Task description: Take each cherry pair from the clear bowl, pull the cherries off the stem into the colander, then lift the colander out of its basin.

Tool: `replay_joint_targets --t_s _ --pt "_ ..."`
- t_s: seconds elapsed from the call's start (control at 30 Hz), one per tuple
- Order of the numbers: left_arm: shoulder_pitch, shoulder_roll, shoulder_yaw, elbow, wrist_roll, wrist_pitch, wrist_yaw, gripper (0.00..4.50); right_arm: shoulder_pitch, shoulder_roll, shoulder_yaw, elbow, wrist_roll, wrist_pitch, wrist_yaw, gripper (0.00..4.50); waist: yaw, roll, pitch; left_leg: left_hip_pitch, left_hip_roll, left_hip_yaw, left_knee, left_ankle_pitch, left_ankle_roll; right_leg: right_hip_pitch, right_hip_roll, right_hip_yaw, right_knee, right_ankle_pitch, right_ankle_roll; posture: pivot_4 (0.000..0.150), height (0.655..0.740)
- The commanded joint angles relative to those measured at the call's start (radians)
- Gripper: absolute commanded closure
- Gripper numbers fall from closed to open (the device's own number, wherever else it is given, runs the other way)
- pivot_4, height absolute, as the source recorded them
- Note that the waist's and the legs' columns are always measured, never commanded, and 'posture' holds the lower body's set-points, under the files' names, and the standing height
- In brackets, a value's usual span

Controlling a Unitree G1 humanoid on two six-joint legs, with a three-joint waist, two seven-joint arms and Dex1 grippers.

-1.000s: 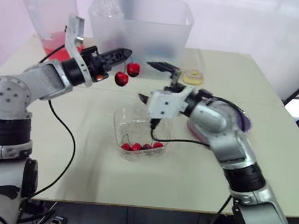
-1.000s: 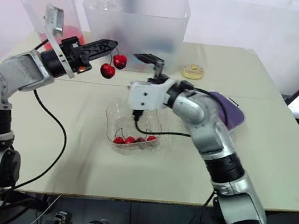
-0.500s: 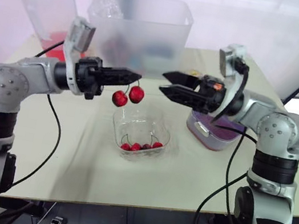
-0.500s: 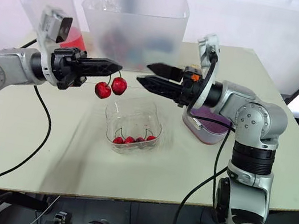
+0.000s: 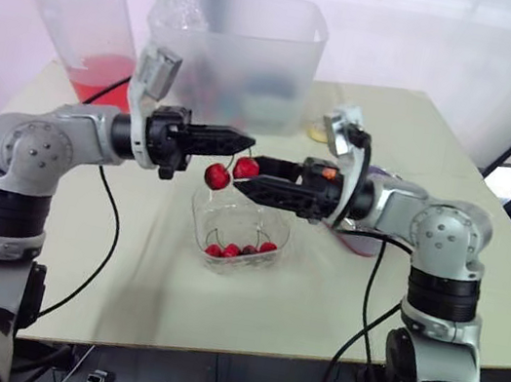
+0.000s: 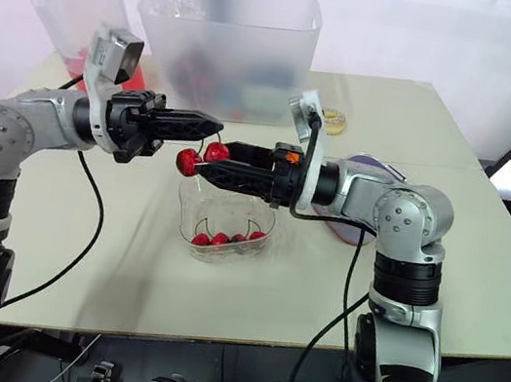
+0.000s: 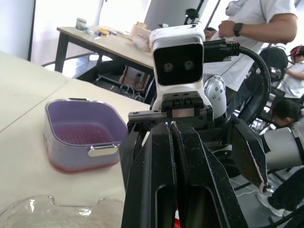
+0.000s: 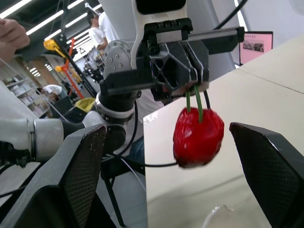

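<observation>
Right wrist view pointing to the stem-pulling step, with left claw (image 5: 248, 139) clenched on the stem of the cherry pair (image 8: 198, 130) above the clear bowl (image 5: 274, 226) and right claw (image 5: 249, 173) spread open around the fruit: next, likely, pinch one cherry, tug free, carry across to the colander (image 7: 80, 134).

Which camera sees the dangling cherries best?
The right wrist view: the cherries hang big and close from the left end effector. Eye views show them small above the clear bowl; the left wrist view, a red sliver.
</observation>
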Motion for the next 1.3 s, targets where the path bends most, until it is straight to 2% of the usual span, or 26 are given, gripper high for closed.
replay_joint_targets --t_s 0.03,0.27,0.37,0.43,0.47,0.83,1.3 --pt "-0.013 -0.007 0.021 -0.036 0.007 0.003 0.008 4.5 -0.012 0.015 -0.015 -0.011 0.039 -0.001 -0.019 1.75 0.002 0.0 0.0 0.0 0.0 0.0 0.0 0.0 0.0 0.0 0.0 0.0 0.0 0.0 0.0 0.15 0.74" --pt "-0.01 -0.017 0.027 -0.045 0.012 0.014 0.007 4.5 -0.009 0.018 -0.015 -0.008 0.063 0.001 -0.045 1.75 0.0 0.0 0.0 0.0 0.0 0.0 0.0 0.0 0.0 0.0 0.0 0.0 0.0 0.0 0.0 0.15 0.74" --pt "-0.015 -0.016 0.027 -0.039 0.015 0.013 0.004 4.5 -0.005 0.014 -0.009 -0.007 0.062 -0.001 -0.05 2.58 0.0 0.0 0.0 0.0 0.0 0.0 0.0 0.0 0.0 0.0 0.0 0.0 0.0 0.0 0.0 0.15 0.74" --pt "-0.018 -0.016 0.027 -0.036 0.016 0.013 0.002 4.5 -0.003 0.01 -0.003 -0.009 0.058 -0.004 -0.048 3.62 0.001 0.0 0.0 0.0 0.0 0.0 0.0 0.0 0.0 0.0 0.0 0.0 0.0 0.0 0.0 0.15 0.74" --pt "-0.019 -0.017 0.027 -0.034 0.018 0.013 0.002 4.5 -0.002 0.01 -0.003 -0.007 0.058 -0.004 -0.049 3.95 0.001 0.0 0.0 0.0 0.0 0.0 0.0 0.0 0.0 0.0 0.0 0.0 0.0 0.0 0.0 0.15 0.74" --pt "-0.024 -0.022 0.03 -0.035 0.02 0.016 0.005 4.5 0.007 -0.015 0.012 -0.007 0.054 -0.006 -0.035 3.95 0.001 0.0 0.0 0.0 0.0 0.0 0.0 0.0 0.0 0.0 0.0 0.0 0.0 0.0 0.0 0.15 0.74" --pt "-0.033 -0.042 0.042 -0.032 0.023 0.022 0.012 4.5 0.059 -0.144 0.127 -0.03 0.023 0.002 0.075 3.95 0.001 0.0 0.0 0.0 0.0 0.0 0.0 0.0 0.0 0.0 0.0 0.0 0.0 0.0 0.0 0.15 0.74"
